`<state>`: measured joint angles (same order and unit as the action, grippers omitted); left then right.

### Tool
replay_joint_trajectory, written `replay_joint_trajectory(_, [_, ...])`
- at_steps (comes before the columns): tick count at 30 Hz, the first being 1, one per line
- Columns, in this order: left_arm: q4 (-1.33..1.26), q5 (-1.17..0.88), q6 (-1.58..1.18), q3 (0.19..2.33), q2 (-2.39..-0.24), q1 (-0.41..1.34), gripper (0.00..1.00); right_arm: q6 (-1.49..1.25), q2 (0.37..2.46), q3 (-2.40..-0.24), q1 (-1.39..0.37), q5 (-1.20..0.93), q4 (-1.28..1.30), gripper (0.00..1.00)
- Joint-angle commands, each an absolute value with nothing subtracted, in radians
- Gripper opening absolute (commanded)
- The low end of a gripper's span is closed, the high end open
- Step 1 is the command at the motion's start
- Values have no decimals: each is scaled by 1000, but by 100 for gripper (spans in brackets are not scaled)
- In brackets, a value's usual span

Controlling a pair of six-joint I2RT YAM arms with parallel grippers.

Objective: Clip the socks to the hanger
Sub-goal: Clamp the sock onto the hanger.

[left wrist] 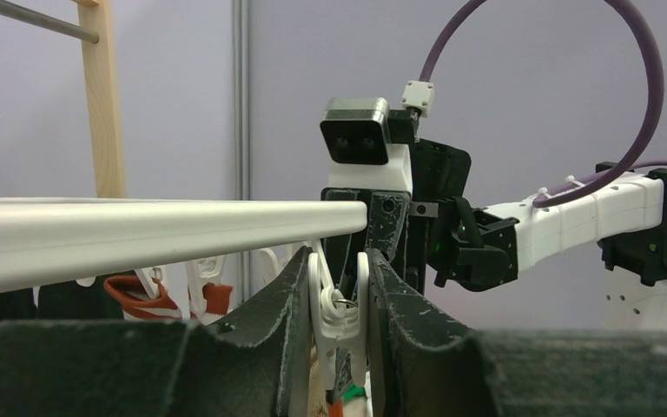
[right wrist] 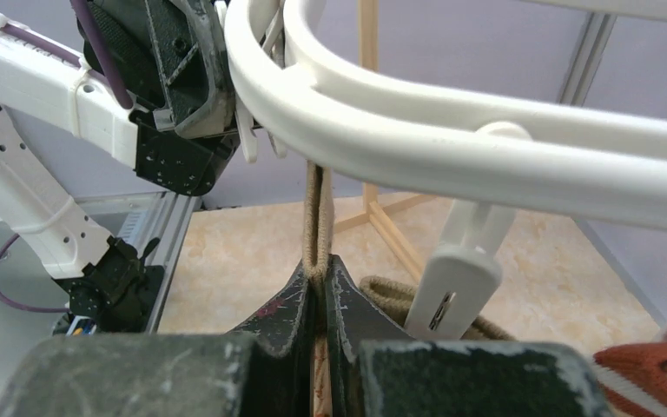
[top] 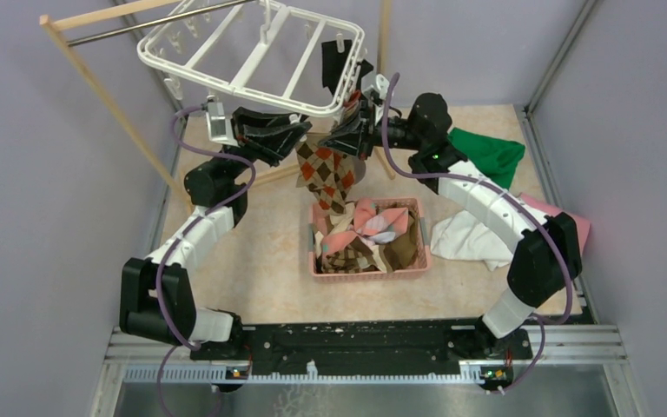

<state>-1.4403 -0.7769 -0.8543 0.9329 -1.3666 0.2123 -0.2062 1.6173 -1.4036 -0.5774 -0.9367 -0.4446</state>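
The white hanger [top: 252, 52] hangs tilted from the wooden rack's bar. Under its near rim, my left gripper [top: 300, 132] is shut on one dangling white clip [left wrist: 339, 317], with a finger pressing on each side. My right gripper [top: 345, 137] faces it, shut on the beige cuff [right wrist: 315, 208] of a brown argyle sock [top: 326, 174]. The cuff runs up from the jaws to the hanger's rim [right wrist: 486, 148] by the left gripper; the sock's body hangs down over the basket. A black sock [top: 330, 65] hangs clipped at the hanger's right end.
A pink basket [top: 417, 265] with more socks sits mid-table. Green [top: 486, 152], white [top: 465, 239] and pink [top: 573, 221] cloths lie at the right. The wooden rack's post [top: 104, 95] slants at the left. A free clip [right wrist: 456, 278] dangles beside my right fingers.
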Motion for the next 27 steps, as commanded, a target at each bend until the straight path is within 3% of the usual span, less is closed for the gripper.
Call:
replay_joint_trajectory(1, [-1522, -792, -864, 931, -1376, 220, 0, -230, 1638, -1485, -577, -936, -490, 0])
replay_joint_trajectory(27, [-1612, -811, -909, 973, -1432, 220, 0, -15, 1619, -1512, -576, -988, -238, 0])
